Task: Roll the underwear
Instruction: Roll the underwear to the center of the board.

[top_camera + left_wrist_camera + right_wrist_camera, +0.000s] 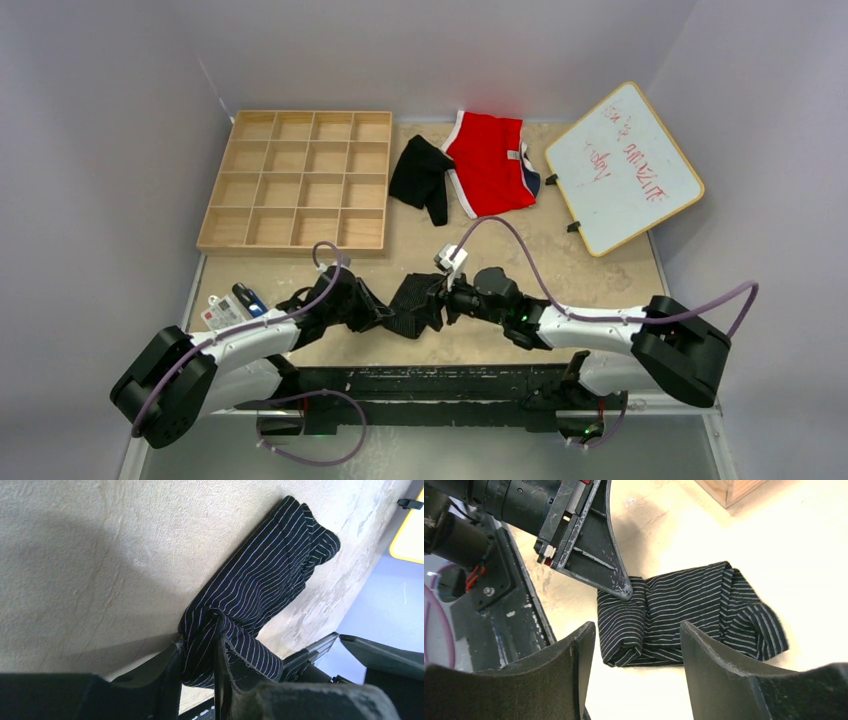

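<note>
Striped underwear [415,305] lies part-rolled on desk [410,245], 6 o'clock in top view, between both arms. Left gripper [197,652] pinches one end. Right gripper [636,630] hovers above it, wide open. Risk: the thin pinch slips, or the right one snags a loose fold, and the roll springs open.

High behind, we overlook the whole beige table [400,245]; our close wrist cameras share the black pinstriped fabric undergarment [674,600].

The near underwear [684,615] is black with thin white stripes, the far underwear [420,176] plain black, the briefs [488,160] red, white-trimmed.
</note>
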Controlling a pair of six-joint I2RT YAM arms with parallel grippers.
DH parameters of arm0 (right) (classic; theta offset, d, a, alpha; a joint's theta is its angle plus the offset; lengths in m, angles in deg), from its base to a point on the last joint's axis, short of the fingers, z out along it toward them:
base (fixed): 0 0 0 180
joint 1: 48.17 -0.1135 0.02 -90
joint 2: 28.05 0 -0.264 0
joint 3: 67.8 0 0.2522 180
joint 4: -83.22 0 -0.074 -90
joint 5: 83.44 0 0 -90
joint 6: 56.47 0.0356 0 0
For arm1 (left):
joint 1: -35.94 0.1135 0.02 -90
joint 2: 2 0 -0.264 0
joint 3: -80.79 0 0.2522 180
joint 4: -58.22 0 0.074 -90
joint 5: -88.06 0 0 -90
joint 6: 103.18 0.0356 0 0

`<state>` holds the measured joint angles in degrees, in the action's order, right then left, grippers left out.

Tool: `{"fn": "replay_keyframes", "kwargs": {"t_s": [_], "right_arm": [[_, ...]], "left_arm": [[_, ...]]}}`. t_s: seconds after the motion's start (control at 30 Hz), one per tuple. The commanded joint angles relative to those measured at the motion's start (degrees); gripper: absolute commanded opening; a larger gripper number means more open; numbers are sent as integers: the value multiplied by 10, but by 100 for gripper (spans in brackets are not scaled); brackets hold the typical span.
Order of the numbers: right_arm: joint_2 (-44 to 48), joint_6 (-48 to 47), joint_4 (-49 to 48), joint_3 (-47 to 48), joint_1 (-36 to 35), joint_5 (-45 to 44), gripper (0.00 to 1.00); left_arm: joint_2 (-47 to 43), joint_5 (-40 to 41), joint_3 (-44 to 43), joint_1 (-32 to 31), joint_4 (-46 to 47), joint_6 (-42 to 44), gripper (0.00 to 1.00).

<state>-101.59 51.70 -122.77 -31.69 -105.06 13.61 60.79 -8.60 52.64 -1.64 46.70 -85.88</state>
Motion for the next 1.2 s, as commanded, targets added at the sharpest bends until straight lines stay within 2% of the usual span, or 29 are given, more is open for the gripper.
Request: {"fn": "replay_keyframes", "kwargs": {"t_s": [0.0, 0.17, 0.4, 0.57, 0.73, 0.87, 0.97, 1.1, 1.17], "right_arm": [[7, -135, 117, 55, -35, -33, 63], [-40, -275, 120, 95, -108, -104, 60], [-117, -346, 150, 136, -158, -150, 58], [-162, -344, 149, 132, -182, -161, 54], [-210, -315, 192, 143, -198, -218, 47], [-228, -276, 194, 140, -199, -249, 32], [-234, -256, 190, 134, -199, -246, 19], [-210, -236, 111, 95, -186, -149, 12], [-197, -207, 63, 74, -156, -63, 12]], "left_arm": [[6, 29, -8, -2, -90, 26, 21], [12, 25, -20, -2, -102, 26, 20], [12, 24, -25, -1, -107, 24, 19], [7, 26, -28, -1, -112, 23, 19], [-2, 30, -26, -1, -122, 19, 19], [-16, 31, -23, -1, -128, 14, 22], [-31, 37, -23, 0, -142, 10, 35], [-63, 38, -19, 8, -156, 6, 58], [-85, 32, -13, 16, -149, 5, 65]]}}
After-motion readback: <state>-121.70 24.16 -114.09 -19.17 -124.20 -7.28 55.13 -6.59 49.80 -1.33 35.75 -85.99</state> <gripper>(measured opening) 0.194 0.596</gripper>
